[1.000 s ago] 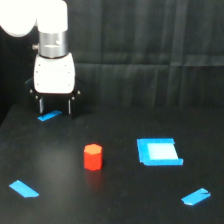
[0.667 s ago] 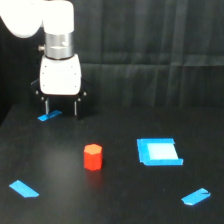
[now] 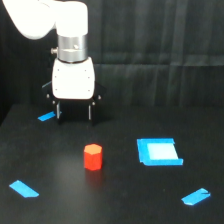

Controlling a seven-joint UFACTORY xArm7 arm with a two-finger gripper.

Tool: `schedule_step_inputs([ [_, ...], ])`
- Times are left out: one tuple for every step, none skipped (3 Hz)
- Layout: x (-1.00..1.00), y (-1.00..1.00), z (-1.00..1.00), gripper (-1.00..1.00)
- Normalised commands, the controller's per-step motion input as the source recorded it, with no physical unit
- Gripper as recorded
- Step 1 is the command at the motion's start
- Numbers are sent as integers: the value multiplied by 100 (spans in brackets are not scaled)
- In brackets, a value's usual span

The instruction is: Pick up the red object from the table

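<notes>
The red object is a small orange-red hexagonal block standing upright on the black table, a little left of centre in the exterior view. My gripper hangs from the white arm behind the block, slightly toward the exterior view's left, above the table and apart from the block. Its two dark fingers stand apart with nothing between them, so it is open and empty.
A flat blue square piece lies on the exterior view's right of the block. Blue tape strips lie behind the gripper at the left, at the front left and at the front right. A black curtain backs the table.
The arm has moved toward the exterior view's right, from over the left blue tape strip to nearly behind the red block. The block and blue pieces have not moved.
</notes>
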Motion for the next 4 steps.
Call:
schedule_step_inputs([
  [60, -82, 8, 100],
  [48, -81, 15, 98],
  [49, -99, 13, 100],
  [47, -84, -4, 100],
])
